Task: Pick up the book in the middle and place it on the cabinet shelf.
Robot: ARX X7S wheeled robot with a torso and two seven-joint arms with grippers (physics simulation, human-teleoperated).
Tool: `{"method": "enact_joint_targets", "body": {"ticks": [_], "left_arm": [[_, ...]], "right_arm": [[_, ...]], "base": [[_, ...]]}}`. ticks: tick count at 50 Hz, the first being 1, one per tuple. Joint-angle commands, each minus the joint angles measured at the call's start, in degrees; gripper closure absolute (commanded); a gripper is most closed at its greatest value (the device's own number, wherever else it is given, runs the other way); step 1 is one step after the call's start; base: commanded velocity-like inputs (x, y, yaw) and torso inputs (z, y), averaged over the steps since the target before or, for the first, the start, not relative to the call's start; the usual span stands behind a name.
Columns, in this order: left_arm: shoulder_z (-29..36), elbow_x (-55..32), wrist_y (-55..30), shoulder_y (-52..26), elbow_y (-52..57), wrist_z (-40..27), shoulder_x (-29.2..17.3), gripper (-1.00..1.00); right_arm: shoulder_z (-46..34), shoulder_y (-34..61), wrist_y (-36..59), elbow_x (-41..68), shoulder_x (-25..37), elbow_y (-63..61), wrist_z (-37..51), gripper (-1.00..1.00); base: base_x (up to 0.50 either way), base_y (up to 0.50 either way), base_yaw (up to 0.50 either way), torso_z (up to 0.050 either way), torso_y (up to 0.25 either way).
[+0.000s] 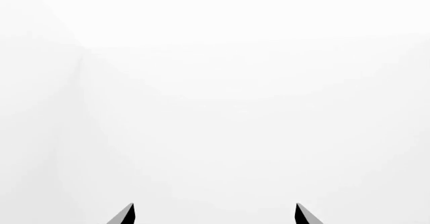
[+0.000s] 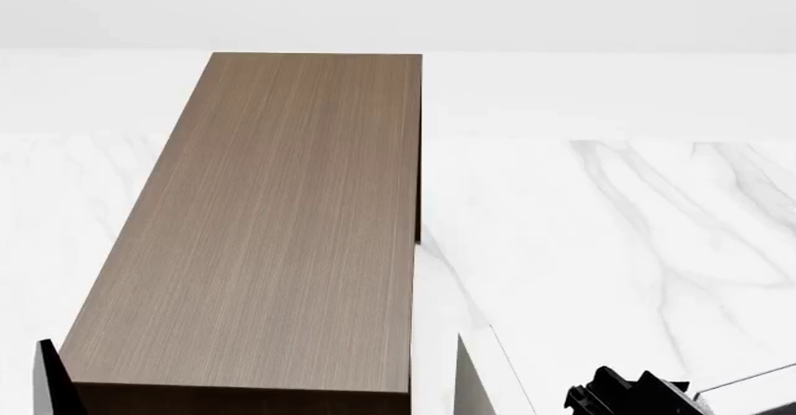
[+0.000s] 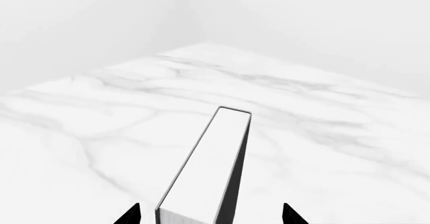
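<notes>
Head view, left: the tall dark brown wood-grain cabinet [image 2: 267, 238] with its lighter brown flat top runs from the near edge toward the far wall over the white grey-veined marble floor [image 2: 622, 247]. A narrow dark strip [image 2: 50, 382] shows beside the cabinet's near left corner; what it is cannot be told.

Left wrist view: the left claw [image 1: 215, 215] shows two dark fingertips [image 1: 124, 215] spread wide apart, with only blank white wall between and beyond them.

Head view, near right: the black body of the right arm [image 2: 628, 394] sits well to the right of the cabinet.

Right wrist view: the thick grey-covered book with white page edges [image 3: 208, 173] stands on edge between the two dark tips of the right claw [image 3: 211, 215], extending away from them over the marble. Whether the tips press on its covers cannot be told; visible gaps separate each tip from the book.
</notes>
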Motion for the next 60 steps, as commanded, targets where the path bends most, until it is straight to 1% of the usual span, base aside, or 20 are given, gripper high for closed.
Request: {"method": "enact_joint_targets", "body": {"ticks": [1,11,24,49,50,60], "left_arm": [[0.22,0.00,-0.07,0.02,0.11,-0.20,-0.20,-1.00],[0.40,0.09,0.17,-0.05,-0.16,-0.42,-0.32,-1.00],[0.56,0.07,0.05,-0.13,-0.11,-0.65,-0.54,-1.00],[0.67,-0.17,-0.15,-0.73,-0.95,-1.40,-0.67,-1.00],[0.70,-0.15,-0.11,-0.73,-0.98,-1.42,-0.68,-1.00],[0.98,-0.03,-0.15,-0.46,-0.48,-1.49,-0.92,-1.00]], "right_arm": [[-0.56,-0.09,-0.50,0.45,0.12,1.16,-0.09,-1.00],[-1.42,0.37,-2.21,0.10,0.26,3.25,-0.55,-1.00],[-2.57,0.35,-7.06,1.09,0.47,4.92,-4.19,-1.00],[-1.34,2.87,-11.55,1.88,0.23,11.75,-3.24,-1.00],[-1.36,2.88,-11.63,1.91,0.24,11.89,-3.26,1.00],[-2.06,2.96,-13.02,1.95,0.28,12.71,-3.96,1.00]], "base": [[0.00,0.00,0.00,0.000,0.000],[0.00,0.00,0.00,0.000,0.000],[0.00,0.00,0.00,0.000,0.000],[0.00,0.00,0.00,0.000,0.000],[0.00,0.00,0.00,0.000,0.000],[0.00,0.00,0.00,0.000,0.000]]}}
